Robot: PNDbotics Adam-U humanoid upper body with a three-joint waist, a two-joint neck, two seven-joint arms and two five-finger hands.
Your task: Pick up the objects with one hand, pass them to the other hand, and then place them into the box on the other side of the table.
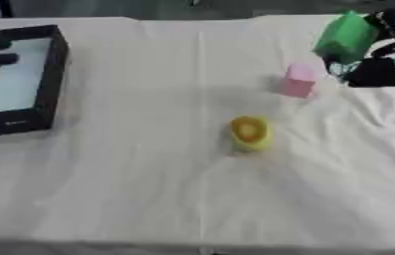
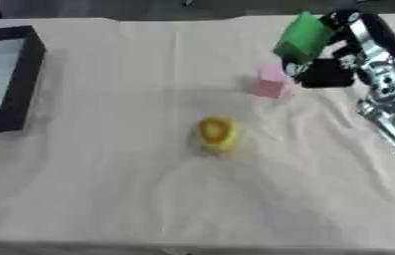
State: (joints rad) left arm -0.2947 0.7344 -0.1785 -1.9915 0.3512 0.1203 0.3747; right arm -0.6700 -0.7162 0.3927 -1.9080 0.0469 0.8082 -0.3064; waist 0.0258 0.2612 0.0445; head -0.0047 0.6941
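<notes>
Your right hand (image 2: 327,69) sits in the upper right of the frame, raised over the white cloth (image 1: 148,199) that covers the table. Its fingers are curled around a green block (image 2: 302,36), which tilts up and away from the palm, clear of the cloth. The silver and black forearm runs down the right edge of the right eye view.

Just below and left of that hand, a pink block (image 1: 299,79) stands on the cloth, near the hand but apart from it. Lower, near the middle of the frame, lies a yellow rounded object with an orange centre (image 1: 250,132); you cannot tell more of what it is.

The black box (image 1: 52,74) rests at the upper left of the frame, well apart from everything else. Its pale floor looks bare as far as it shows. Something dark shows at the far left edge of the left eye view, beside the box; it is your left hand.

By the look of it, you are early in the task: the first object is picked up, not yet passed across. The pink block and the yellow object remain untouched.
</notes>
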